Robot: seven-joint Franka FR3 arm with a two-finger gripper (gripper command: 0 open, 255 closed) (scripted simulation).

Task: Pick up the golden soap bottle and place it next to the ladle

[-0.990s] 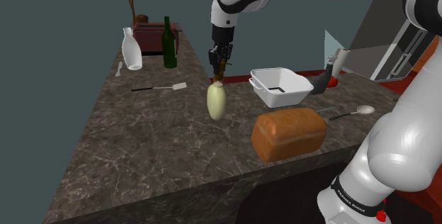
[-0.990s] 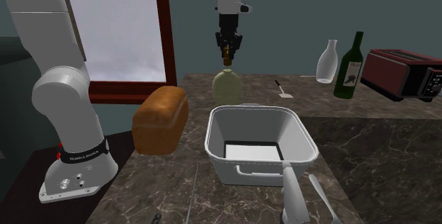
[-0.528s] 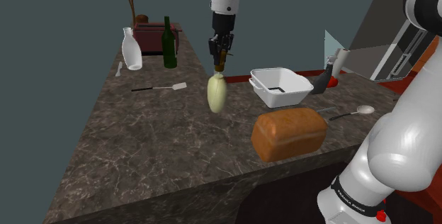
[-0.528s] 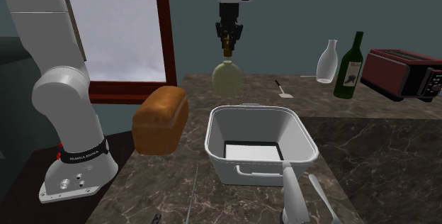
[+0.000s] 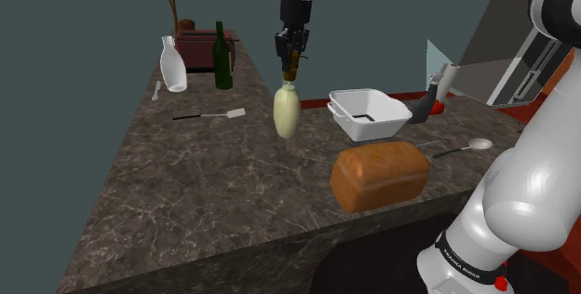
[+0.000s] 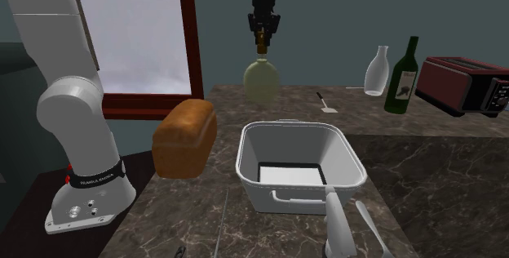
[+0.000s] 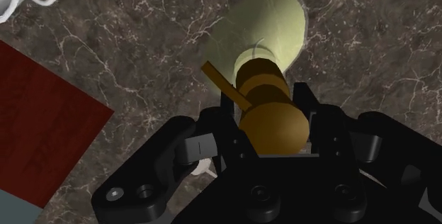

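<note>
Since the picture a second ago, the arm has risen and carried the soap bottle [image 5: 286, 113] higher above the surface [image 5: 186, 190]; we see it hang clear of the dark, white-veined stone. The bottle's body is pale yellow-green and its pump top is golden brown. The gripper [image 5: 291, 60] is clamped on that pump top, a black finger pressing each side of it in the wrist view, where the gripper [image 7: 273, 120] points straight down at the veined stone.

On the surface a white baking dish [image 5: 369, 113] stands to the shoulder view's right of the bottle, with a brown bread loaf [image 5: 380, 175] nearer the front edge. The ladle [image 5: 456, 149] lies beside the loaf, well apart from the bottle. At the far end we see a spatula [image 5: 209, 115], a white bottle [image 5: 173, 64], a green wine bottle [image 5: 222, 57] and a dark red toaster [image 6: 471, 85].

The room has dull grey-teal walls. In the second exterior view a bright pane in a dark red frame [image 6: 189, 44] stands behind the arm.
</note>
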